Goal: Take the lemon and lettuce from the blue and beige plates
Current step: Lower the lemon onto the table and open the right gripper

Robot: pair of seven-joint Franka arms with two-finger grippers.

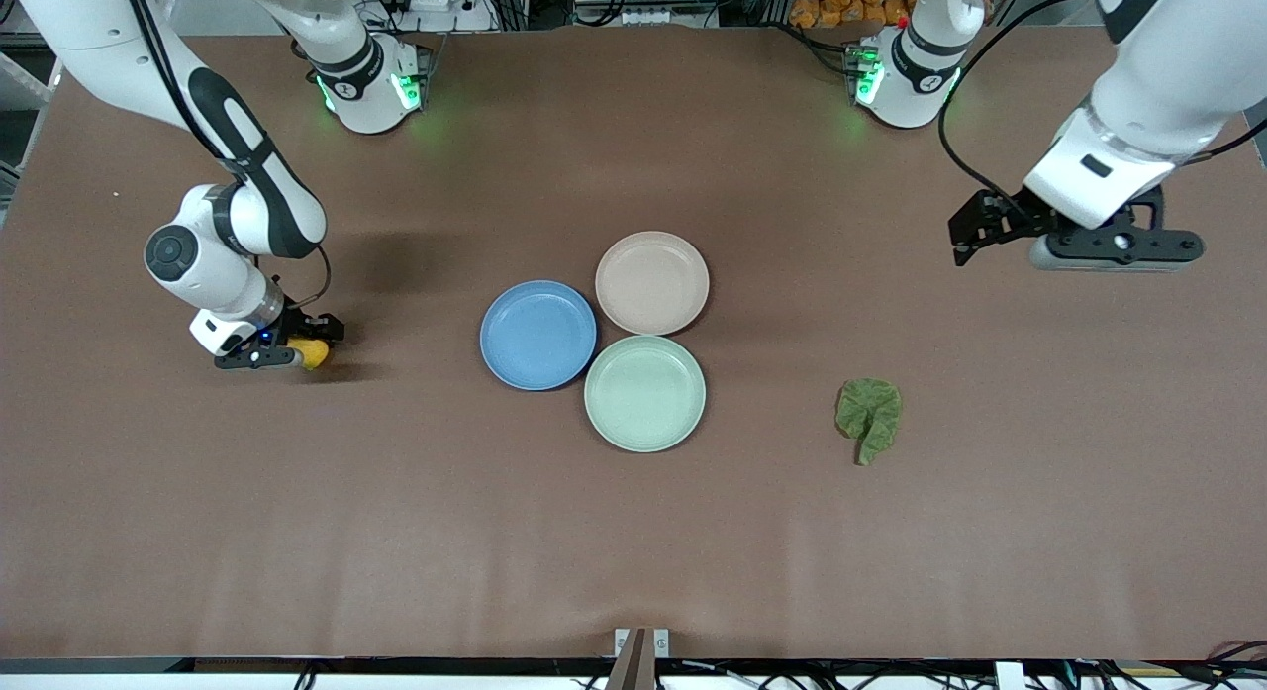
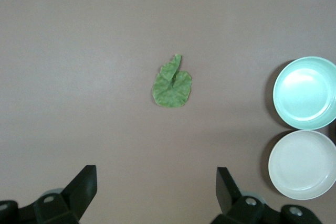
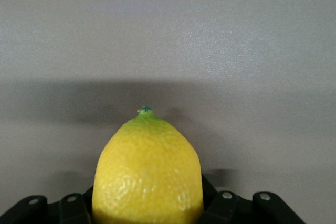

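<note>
1. One crinkled dark green lettuce leaf (image 1: 869,418) lies flat on the brown table (image 1: 633,532), toward the left arm's end, off all plates, nearest the front camera.
2. Three round matte plates sit mid-table in a touching cluster, all bare: one light mint-green plate (image 1: 644,393) nearest, one medium blue plate (image 1: 537,335) next, one pale pinkish beige plate (image 1: 652,282) farthest.
3. One small oval yellow lemon (image 1: 311,352) sits at table level toward the right arm's end, well apart from the plates. The front view shows only its tip; the rest is hidden by the right gripper (image 1: 287,345), which is opening around it. The right wrist view cuts off its base.
4. The left gripper (image 1: 975,237) moves above bare table, fingers spread wide, holding nothing. Its wrist view shows the fingertips (image 2: 84,184).
</note>
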